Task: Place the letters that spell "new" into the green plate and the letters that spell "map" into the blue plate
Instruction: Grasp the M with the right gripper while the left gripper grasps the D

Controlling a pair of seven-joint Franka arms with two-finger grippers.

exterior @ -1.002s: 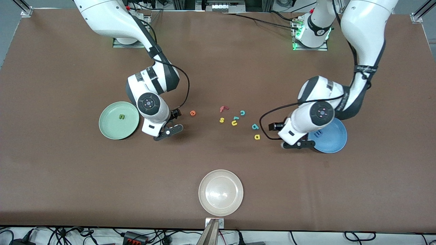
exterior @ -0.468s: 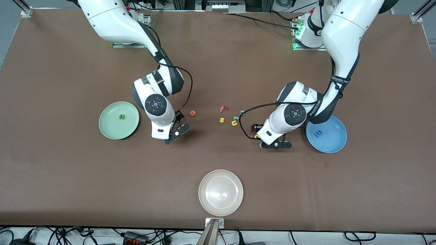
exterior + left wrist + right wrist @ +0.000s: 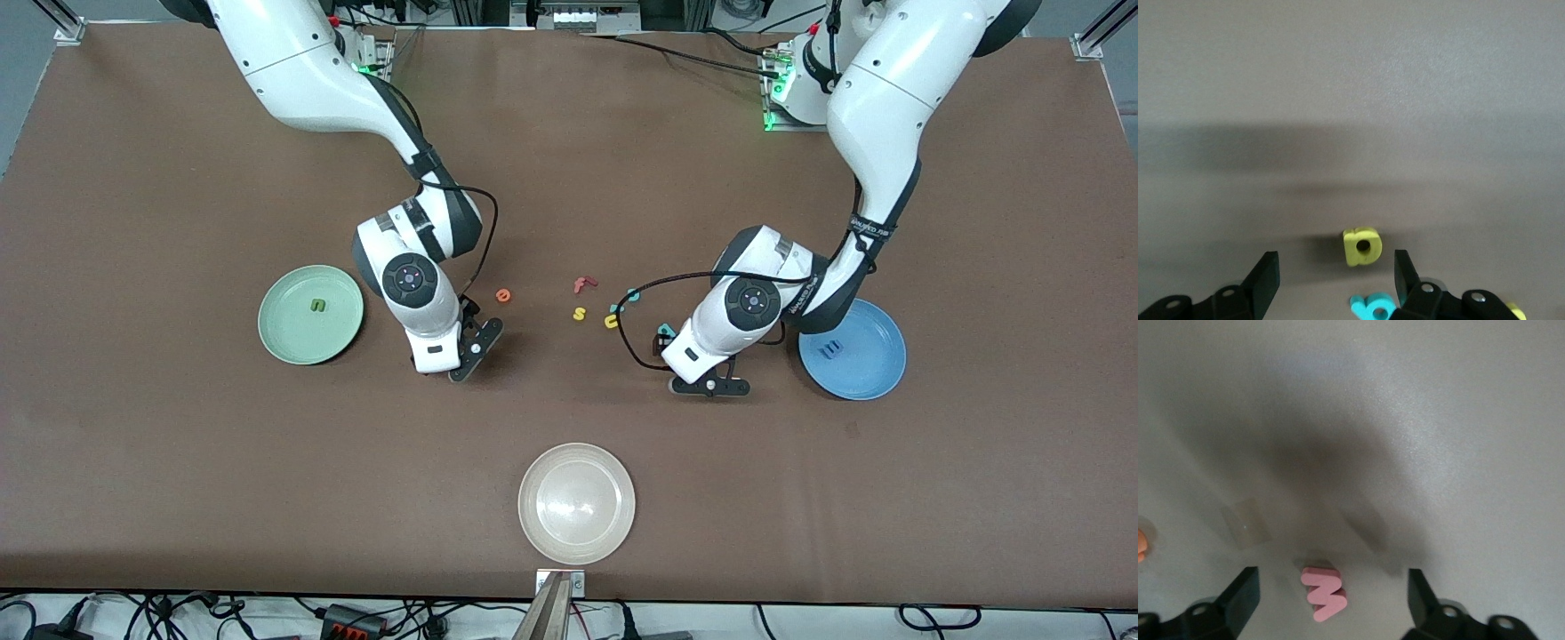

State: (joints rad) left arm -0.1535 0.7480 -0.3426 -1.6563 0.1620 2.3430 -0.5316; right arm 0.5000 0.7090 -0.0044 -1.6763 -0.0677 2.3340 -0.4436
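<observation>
Brown tabletop under both arms: the left gripper (image 3: 1337, 277) hangs with jaws apart around the yellow a (image 3: 1362, 247), the teal p (image 3: 1373, 307) beside it. Jaws also apart, the right gripper (image 3: 1331, 593) straddles the pink w (image 3: 1324, 593). Green plate (image 3: 283, 340) holds the n (image 3: 317, 305); blue plate (image 3: 876, 369) holds the m (image 3: 830, 349).

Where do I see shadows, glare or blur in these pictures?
Front view: sharp, with a glare spot in the beige plate. Left wrist view: a broad soft shadow band above the yellow a. Right wrist view: hazy, a dark blurred shadow above the pink w.
</observation>
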